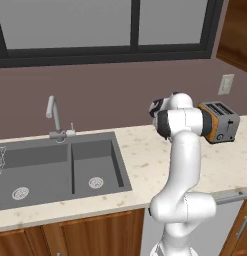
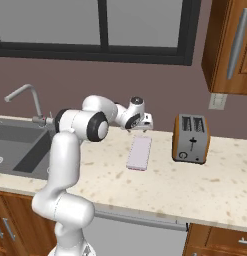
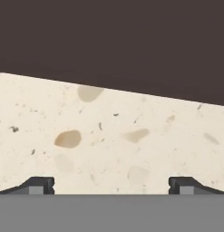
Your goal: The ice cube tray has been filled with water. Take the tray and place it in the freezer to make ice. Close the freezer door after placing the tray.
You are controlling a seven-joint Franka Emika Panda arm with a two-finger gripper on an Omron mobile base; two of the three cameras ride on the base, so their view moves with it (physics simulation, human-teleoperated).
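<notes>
The ice cube tray (image 2: 139,153) lies flat on the speckled counter (image 2: 160,185), pale lavender with a pinkish edge, just left of the toaster. My gripper (image 2: 143,128) hovers low above the tray's far end, near the brown wall. In the hand view my gripper (image 3: 111,186) is open, its two dark fingertips (image 3: 38,186) far apart with only bare counter and wall between them. The arm blocks the tray in the left base view. The freezer is out of view.
An orange-and-grey toaster (image 2: 191,138) (image 1: 219,121) stands at the back right of the counter. A grey double sink (image 1: 60,167) with a faucet (image 1: 55,117) lies to the left. A wooden wall cabinet (image 2: 230,45) hangs at upper right.
</notes>
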